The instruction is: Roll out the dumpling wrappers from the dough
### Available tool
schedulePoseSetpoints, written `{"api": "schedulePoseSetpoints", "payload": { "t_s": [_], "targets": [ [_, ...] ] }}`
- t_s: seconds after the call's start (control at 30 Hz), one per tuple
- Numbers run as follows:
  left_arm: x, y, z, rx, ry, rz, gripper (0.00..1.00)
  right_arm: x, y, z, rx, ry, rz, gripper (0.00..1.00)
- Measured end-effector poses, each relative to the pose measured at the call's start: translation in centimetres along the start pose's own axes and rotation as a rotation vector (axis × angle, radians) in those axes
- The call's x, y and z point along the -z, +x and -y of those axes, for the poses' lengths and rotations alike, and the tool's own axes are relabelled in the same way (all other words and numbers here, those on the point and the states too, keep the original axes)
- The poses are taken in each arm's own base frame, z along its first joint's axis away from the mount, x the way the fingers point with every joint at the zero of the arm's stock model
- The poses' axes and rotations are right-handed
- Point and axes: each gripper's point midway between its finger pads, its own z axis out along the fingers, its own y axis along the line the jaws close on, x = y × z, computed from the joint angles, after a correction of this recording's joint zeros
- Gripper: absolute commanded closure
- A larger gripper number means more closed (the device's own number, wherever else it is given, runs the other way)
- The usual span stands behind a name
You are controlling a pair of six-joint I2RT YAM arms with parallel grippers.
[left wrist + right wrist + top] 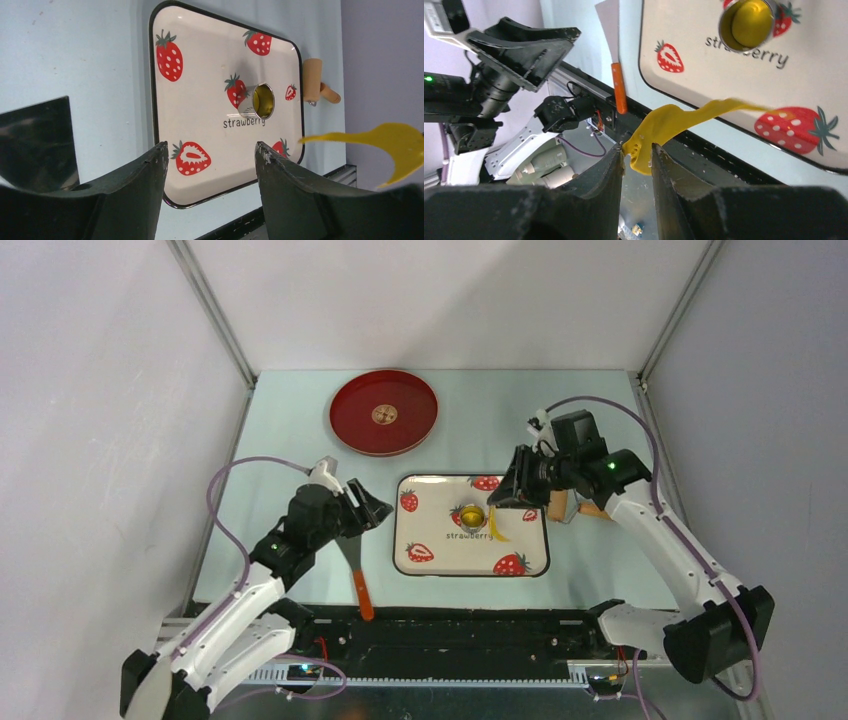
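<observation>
Pinching the crescent dough scrap (674, 120) in my narrow right claw (636, 150) over the strawberry tray (460, 555); the wrapper disc (751, 22) lies mid-tray inside the ring cutter (472, 515), nearer this arm. My left claw (210, 150) stands wide, empty.

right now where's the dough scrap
The dough scrap is pinched in the right gripper, over the strawberry tray, right of the round cutter in top view.

Glossy tray (200, 60) — soft, matt dough (674, 120) — wooden roller (312, 80).

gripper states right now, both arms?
Left gripper: open, nothing between its fingers.
Right gripper: closed on a thin curved strip of soft yellow dough.
</observation>
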Motion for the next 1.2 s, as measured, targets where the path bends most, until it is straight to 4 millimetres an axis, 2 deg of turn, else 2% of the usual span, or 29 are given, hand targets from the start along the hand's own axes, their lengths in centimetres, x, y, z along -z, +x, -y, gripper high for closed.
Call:
{"api": "schedulePoseSetpoints", "payload": {
  "t_s": [0.3, 0.4, 0.53, 0.67, 0.83, 1.1, 1.17, 1.2],
  "targets": [
    [1.3, -1.1, -0.9, -0.043, -0.037, 0.068, 0.31, -0.8, -3.2, -5.6, 0.092, -0.077, -0.002, 0.68],
    [1.8, -1.3, -1.5, -0.060, -0.064, 0.085, 0.30, -2.1, -4.4, -7.6, 0.123, -0.099, -0.018, 0.68],
    [2.4, -1.6, -2.0, -0.079, -0.091, 0.108, 0.30, -4.8, -5.5, -8.8, 0.141, -0.102, -0.054, 0.68],
    [2.6, -1.9, -2.3, -0.089, -0.108, 0.122, 0.29, -7.7, -6.0, -8.9, 0.138, -0.091, -0.099, 0.68],
    [2.7, -1.9, -2.8, -0.096, -0.130, 0.122, 0.29, -11.4, -6.3, -8.0, 0.121, -0.072, -0.152, 0.68],
    [2.7, -1.6, -3.2, -0.104, -0.143, 0.108, 0.29, -17.4, -6.5, -4.9, 0.113, -0.016, -0.224, 0.66],
    [2.7, -1.5, -3.2, -0.104, -0.144, 0.106, 0.29, -18.9, -6.5, -3.7, 0.126, 0.016, -0.237, 0.64],
    [2.8, -1.5, -3.2, -0.104, -0.145, 0.106, 0.29, -19.6, -6.5, -3.0, 0.136, 0.038, -0.242, 0.58]
  ]
}}
